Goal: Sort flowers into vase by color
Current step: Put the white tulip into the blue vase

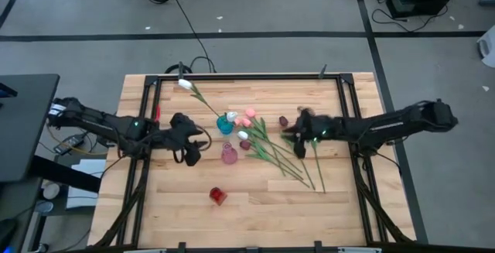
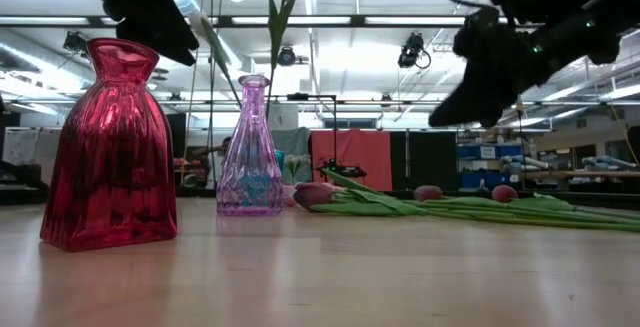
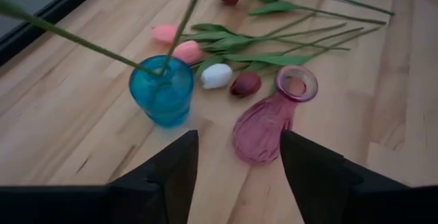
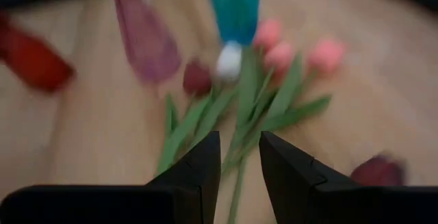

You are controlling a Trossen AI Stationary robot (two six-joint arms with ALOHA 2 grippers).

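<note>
Three small vases stand on the wooden table: a blue one (image 1: 225, 123), a pink one (image 1: 229, 154) and a red one (image 1: 217, 196). Two white tulips stand with their stems in the blue vase (image 3: 162, 90) and one leans toward the far left. The other tulips (image 1: 267, 143), pink, white and maroon, lie in a loose pile right of the vases. My left gripper (image 3: 239, 162) is open, hovering just left of the pink vase (image 3: 270, 118). My right gripper (image 4: 239, 166) is narrowly open, above the pile's right side; in the low view it (image 2: 470, 102) hangs clear of the flowers (image 2: 450, 207).
A lone maroon tulip (image 1: 284, 121) lies apart, just far-side of the pile near my right gripper. Black frame rails (image 1: 247, 76) run along the table's far, left and right edges. Bare wood (image 1: 278, 214) lies toward the near edge, around the red vase (image 2: 110, 147).
</note>
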